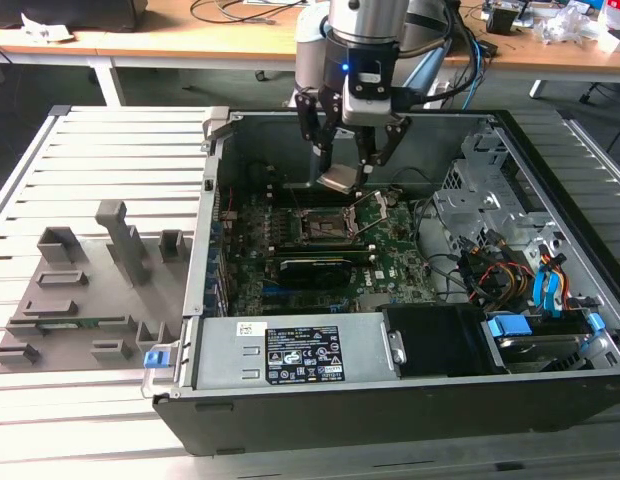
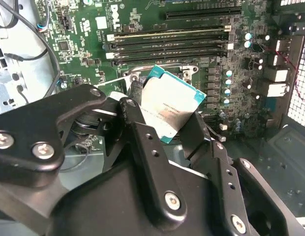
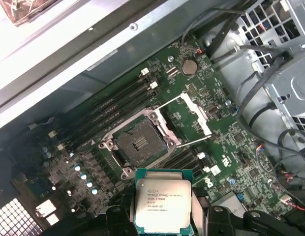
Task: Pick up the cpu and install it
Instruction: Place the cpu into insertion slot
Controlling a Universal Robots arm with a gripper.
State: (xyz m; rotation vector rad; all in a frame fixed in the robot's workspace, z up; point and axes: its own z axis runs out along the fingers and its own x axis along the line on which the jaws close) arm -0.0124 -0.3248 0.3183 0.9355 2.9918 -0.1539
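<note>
The gripper clamps the cpu, fingers hiding its edges, near the open socket.

Robot arm with a smooth silver-grey cylindrical wrist and a pale grey joint cap behind it. A black block beneath carries a small blue light. The hand is matte black, built from flat jointed link bars with rounded ends, pinned by silver screws and dotted with small round holes, tapering to two narrow fingers. Black cables trail beside the wrist.
</note>
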